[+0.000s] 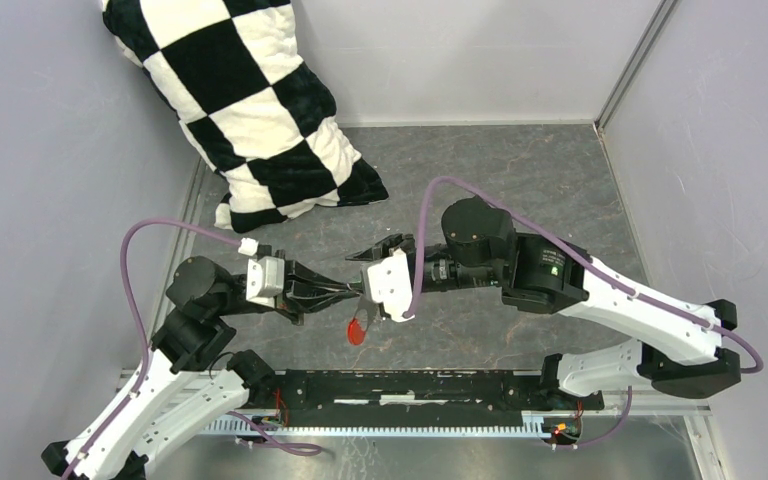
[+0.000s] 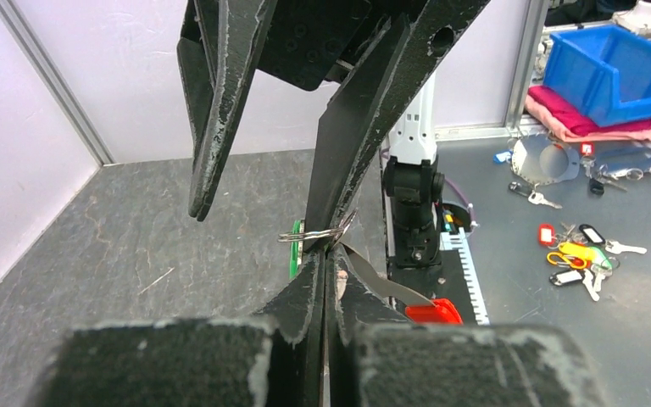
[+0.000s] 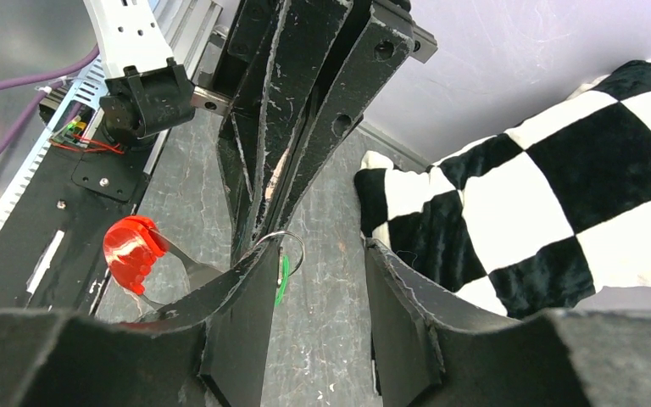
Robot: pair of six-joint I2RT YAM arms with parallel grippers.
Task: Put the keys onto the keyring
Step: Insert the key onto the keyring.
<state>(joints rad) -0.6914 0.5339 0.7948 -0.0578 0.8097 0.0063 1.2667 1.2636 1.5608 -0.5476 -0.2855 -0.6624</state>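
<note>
Silvery wire of the keyring (image 2: 326, 233) sits pinched at the very tips of the left hand (image 2: 323, 259), whose two black fingers are pressed flat together with no gap between them. From the ring a bent metal strip runs down to the red tag (image 2: 434, 311), which hangs clear of the fingers, below both hands.

The key (image 2: 294, 257) shows only as a sliver of bright green plastic just beside the ring, partly behind the left fingers. Its blade is hidden, and whether it is threaded on the ring cannot be told.

The right hand (image 3: 318, 254) faces the left one head-on, its fingers spread to a middling gap with nothing between them. One of its fingers (image 3: 242, 292) comes right up to the ring and the left fingertips, touching or nearly so. The other stands off to the side, apart from everything.

Both hands meet above the front middle of the grey worktop (image 1: 520, 180), just beyond the black rail (image 1: 410, 388) between the arm bases. A black-and-white chequered cushion (image 1: 260, 110) leans in the far left corner, well apart from the hands. In the left wrist view, past the enclosure's edge, lie a blue bin (image 2: 619, 72), a pink cloth (image 2: 598, 127) and a scatter of spare keys with coloured tags (image 2: 581, 259).
</note>
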